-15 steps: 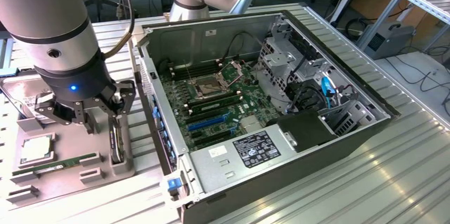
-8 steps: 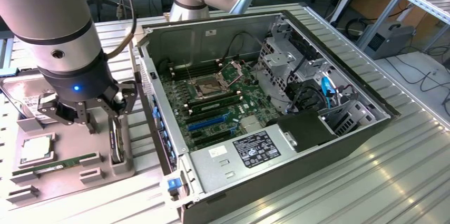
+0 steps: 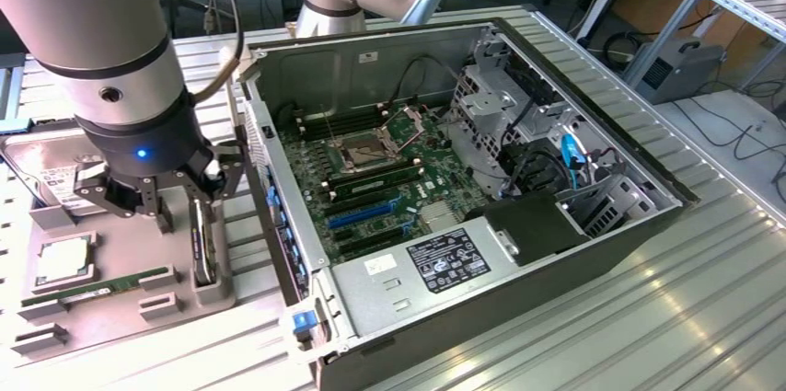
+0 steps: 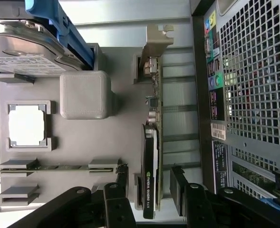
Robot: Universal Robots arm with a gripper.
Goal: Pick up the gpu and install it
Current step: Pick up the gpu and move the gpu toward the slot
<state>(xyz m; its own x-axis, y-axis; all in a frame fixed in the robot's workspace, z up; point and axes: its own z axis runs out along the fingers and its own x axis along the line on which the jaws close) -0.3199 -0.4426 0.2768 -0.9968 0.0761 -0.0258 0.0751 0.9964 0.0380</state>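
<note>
Hand (image 4: 150, 190): open wide, one finger on each side of the gpu's cooler end, a gap showing on both sides; nothing gripped.
Gpu (image 4: 150, 156): stands on edge in a slot along the tray's (image 4: 123, 118) edge nearest the computer case (image 4: 254, 71), with its silver bracket (image 4: 156, 40) at the end away from the hand.
Handling: probably light and stiff but fragile, with bare components on the board.
Hold: likely best across the flat cooler shroud and the board's back, clear of the connector edge.
Installation: not yet begun.
</note>
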